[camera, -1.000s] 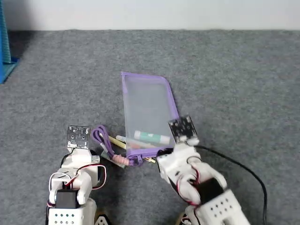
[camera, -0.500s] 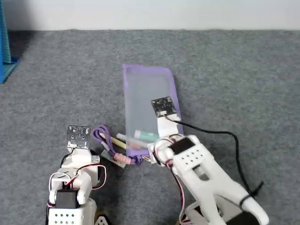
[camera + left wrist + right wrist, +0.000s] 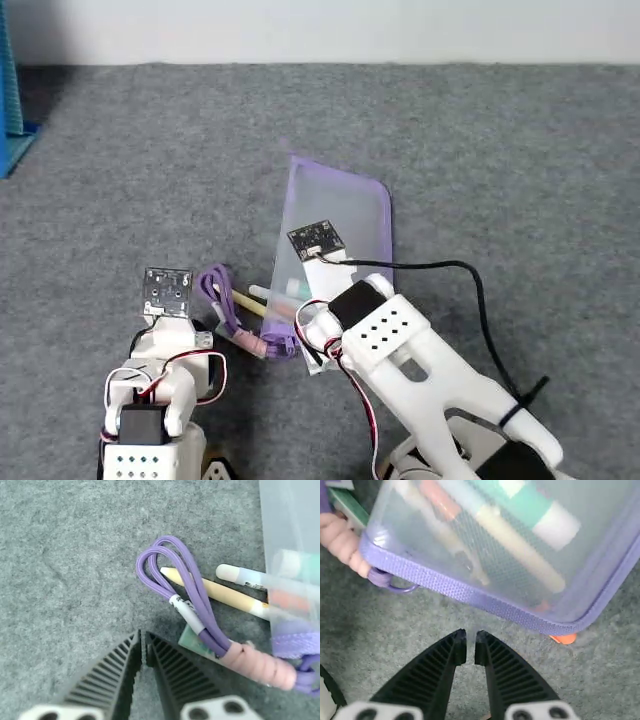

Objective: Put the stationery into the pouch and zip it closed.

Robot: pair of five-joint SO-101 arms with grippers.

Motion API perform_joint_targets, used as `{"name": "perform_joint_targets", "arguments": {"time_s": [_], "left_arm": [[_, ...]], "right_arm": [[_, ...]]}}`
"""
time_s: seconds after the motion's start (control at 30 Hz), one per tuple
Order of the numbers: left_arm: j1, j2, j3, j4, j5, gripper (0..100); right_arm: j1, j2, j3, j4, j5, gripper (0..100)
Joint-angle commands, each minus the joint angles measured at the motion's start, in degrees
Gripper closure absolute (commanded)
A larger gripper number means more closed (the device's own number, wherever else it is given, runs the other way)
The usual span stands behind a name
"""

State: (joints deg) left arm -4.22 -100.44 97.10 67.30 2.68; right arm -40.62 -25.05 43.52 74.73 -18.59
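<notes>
Clear pouch (image 3: 345, 205) with purple edging lies slanted on the grey table (image 3: 500, 150), with both grippers empty.

Its long axis runs near to far, the far end leaning right and the near end facing the arms. A green-and-white glue stick (image 3: 535, 510) lies inside. A yellow pen (image 3: 215, 590) and a white-tipped pen (image 3: 240, 575) poke out leftward at the near-left corner. A looped purple cord (image 3: 170, 575) with a pink sleeve lies across the yellow pen, between the left gripper (image 3: 142, 650) and the pouch. That gripper hangs over bare table, fingers pressed together. The right gripper (image 3: 470, 647), slightly open, sits just near of the pouch's near edge, beside a small orange piece (image 3: 563, 638). Since a second ago the pouch's far end has swung right, and the right arm has moved left over its near end.
</notes>
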Motion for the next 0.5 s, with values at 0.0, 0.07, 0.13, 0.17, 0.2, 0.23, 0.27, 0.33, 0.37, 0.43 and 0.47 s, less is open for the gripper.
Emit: {"name": "perform_joint_targets", "arguments": {"time_s": [0.0,0.07,0.13,0.17,0.2,0.23,0.27,0.33,0.37,0.43,0.47], "left_arm": [[0.18,-0.62,-0.48,0.18,0.44,99],[0.18,-0.62,-0.48,0.18,0.44,99],[0.18,-0.62,-0.48,0.18,0.44,99],[0.18,-0.62,-0.48,0.18,0.44,99],[0.18,-0.62,-0.48,0.18,0.44,99],[0.18,-0.62,-0.48,0.18,0.44,99],[0.18,-0.62,-0.48,0.18,0.44,99],[0.18,-0.62,-0.48,0.18,0.44,99],[0.18,-0.62,-0.48,0.18,0.44,99],[0.18,-0.62,-0.48,0.18,0.44,99],[0.18,-0.62,-0.48,0.18,0.44,99]], "right_arm": [[-0.66,0.04,-3.16,0.40,-0.70,94.6],[-0.66,0.04,-3.16,0.22,-0.70,94.6],[-0.31,0.48,-3.08,-0.57,-0.70,94.6],[-0.31,1.19,-3.08,-1.45,-0.70,94.6],[-0.31,2.33,-3.08,-2.51,-0.70,94.6],[-0.31,3.91,-3.08,-4.09,-0.70,94.6],[-0.22,5.93,-2.99,-6.37,-0.70,94.6],[1.45,10.59,-2.90,-11.65,-0.70,94.6],[3.03,12.70,-3.16,-14.46,-0.70,94.6],[7.08,15.69,-3.52,-20.70,-0.62,94.6],[9.19,16.40,-4.04,-23.34,-0.44,94.6]]}}
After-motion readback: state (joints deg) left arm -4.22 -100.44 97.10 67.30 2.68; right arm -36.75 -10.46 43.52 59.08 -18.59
